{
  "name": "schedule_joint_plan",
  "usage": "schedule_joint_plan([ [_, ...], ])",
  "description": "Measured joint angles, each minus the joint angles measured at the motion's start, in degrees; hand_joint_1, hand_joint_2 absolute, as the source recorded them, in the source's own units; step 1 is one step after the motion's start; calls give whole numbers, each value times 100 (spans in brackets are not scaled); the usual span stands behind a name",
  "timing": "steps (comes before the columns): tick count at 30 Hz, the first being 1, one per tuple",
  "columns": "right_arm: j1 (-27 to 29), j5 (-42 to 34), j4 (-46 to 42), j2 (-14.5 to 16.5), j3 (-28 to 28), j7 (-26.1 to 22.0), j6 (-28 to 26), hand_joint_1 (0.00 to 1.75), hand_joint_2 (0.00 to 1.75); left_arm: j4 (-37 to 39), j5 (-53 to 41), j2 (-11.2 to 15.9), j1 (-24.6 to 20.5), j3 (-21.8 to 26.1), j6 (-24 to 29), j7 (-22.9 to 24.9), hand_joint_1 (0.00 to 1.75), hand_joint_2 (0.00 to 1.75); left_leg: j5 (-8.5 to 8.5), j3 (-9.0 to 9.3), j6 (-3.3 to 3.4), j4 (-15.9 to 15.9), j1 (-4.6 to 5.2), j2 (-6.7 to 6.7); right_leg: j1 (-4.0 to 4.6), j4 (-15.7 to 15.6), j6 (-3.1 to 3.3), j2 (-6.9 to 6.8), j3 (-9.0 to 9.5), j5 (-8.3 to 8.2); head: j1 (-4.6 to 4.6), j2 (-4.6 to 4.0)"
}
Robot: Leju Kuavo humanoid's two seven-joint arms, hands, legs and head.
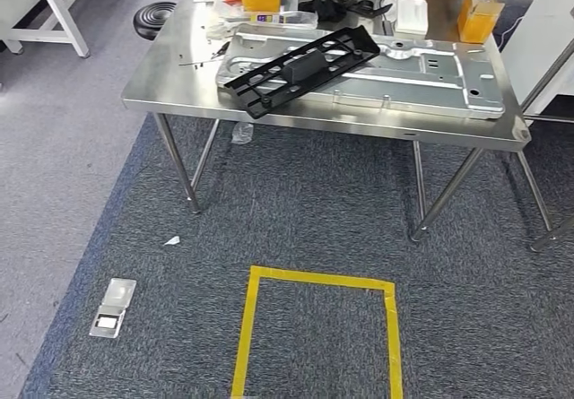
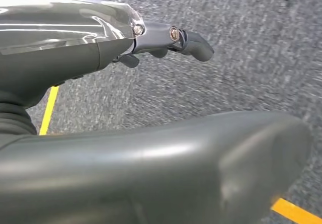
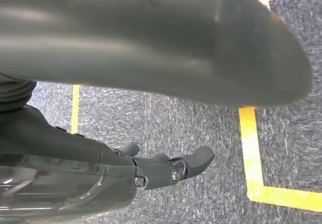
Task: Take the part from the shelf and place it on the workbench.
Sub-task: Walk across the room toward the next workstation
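black slotted plastic part [image 1: 302, 68] | lay flat, skewed | atop grey metal panel [image 1: 433, 76] | near workbench [image 1: 169, 94] front-left edge

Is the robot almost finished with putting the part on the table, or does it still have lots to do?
It looks nearly done. A black part already lies on the steel workbench, resting across a big metal plate. Nothing is in hand now: the left hand and right hand both hang over the carpet with fingers apart, holding nothing. No shelf is visible, so whether more parts are left cannot be told.
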State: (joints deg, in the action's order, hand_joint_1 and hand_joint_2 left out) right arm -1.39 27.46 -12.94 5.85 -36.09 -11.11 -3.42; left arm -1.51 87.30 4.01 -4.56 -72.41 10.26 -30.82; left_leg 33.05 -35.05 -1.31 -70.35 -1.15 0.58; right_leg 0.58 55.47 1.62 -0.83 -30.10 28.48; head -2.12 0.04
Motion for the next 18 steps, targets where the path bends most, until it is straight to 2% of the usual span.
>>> schedule_joint_plan([
  [2,-19,30,0,5,-16,-8,26,0,0,0,-1,1,-5,0,4,4,0,0,-157,516,20,777,-1,-8,7,141,-37,-5,-156,-18,2,0],
  [3,-26,49,0,7,-24,-8,36,0,0,0,-1,2,-8,0,7,8,0,0,-157,679,42,1064,5,-9,14,198,-67,-4,-218,-36,3,0],
  [4,-31,64,0,8,-33,-8,38,0,0,0,-1,2,-9,0,9,14,0,0,-127,748,66,1221,15,-9,21,236,-101,-1,-270,-62,5,0],
  [6,-29,84,0,9,-61,-7,38,0,0,0,-1,-1,-5,0,13,22,0,0,-148,701,136,1266,17,-15,21,260,-175,11,-334,-122,6,0],
  [7,-25,86,0,8,-80,-6,38,0,0,0,-1,-4,-3,0,14,27,0,0,-185,663,185,1272,9,-25,17,292,-212,22,-368,-81,7,0],
  [8,-19,87,0,7,-98,-5,38,0,0,0,-1,-7,-1,0,15,30,0,0,-232,618,241,1279,-2,-36,6,398,-249,33,-415,46,9,0],
  [9,-16,92,0,6,-112,-2,38,0,0,0,-1,-9,-1,0,15,32,0,0,-282,565,287,1286,-11,-48,-10,614,-286,42,-488,261,12,0],
  [11,-17,117,0,7,-136,16,38,0,0,0,0,-9,-1,1,15,39,0,0,-368,455,329,1283,-1,-61,-49,1305,-343,49,-676,748,16,0],
  [12,-19,134,0,7,-150,26,38,0,0,0,0,-9,0,1,16,48,0,0,-405,402,332,1282,4,-66,-62,1622,-361,49,-740,876,16,0],
  [13,-20,150,0,7,-166,38,38,0,0,0,1,-9,1,4,18,60,0,0,-441,353,329,1282,8,-69,-68,1784,-372,50,-730,873,16,0],
  [14,-19,160,0,7,-181,50,38,0,0,0,1,-9,1,11,19,74,0,0,-477,311,323,1281,10,-71,-71,1729,-375,51,-620,757,15,0],
  [15,-21,165,0,7,-200,70,38,0,0,0,0,-9,0,23,22,93,0,0,-510,277,314,1281,12,-71,-70,1459,-366,52,-410,581,16,0],
  [16,-27,169,-1,6,-224,112,38,0,0,0,0,-9,-1,40,26,113,0,0,-540,253,301,1281,12,-70,-66,1028,-340,58,-122,411,16,0],
  [18,-45,177,-2,1,-281,258,45,0,87,0,-1,-10,-10,76,29,163,0,0,-595,220,254,1282,20,-70,-41,209,-273,72,365,277,16,0],
])
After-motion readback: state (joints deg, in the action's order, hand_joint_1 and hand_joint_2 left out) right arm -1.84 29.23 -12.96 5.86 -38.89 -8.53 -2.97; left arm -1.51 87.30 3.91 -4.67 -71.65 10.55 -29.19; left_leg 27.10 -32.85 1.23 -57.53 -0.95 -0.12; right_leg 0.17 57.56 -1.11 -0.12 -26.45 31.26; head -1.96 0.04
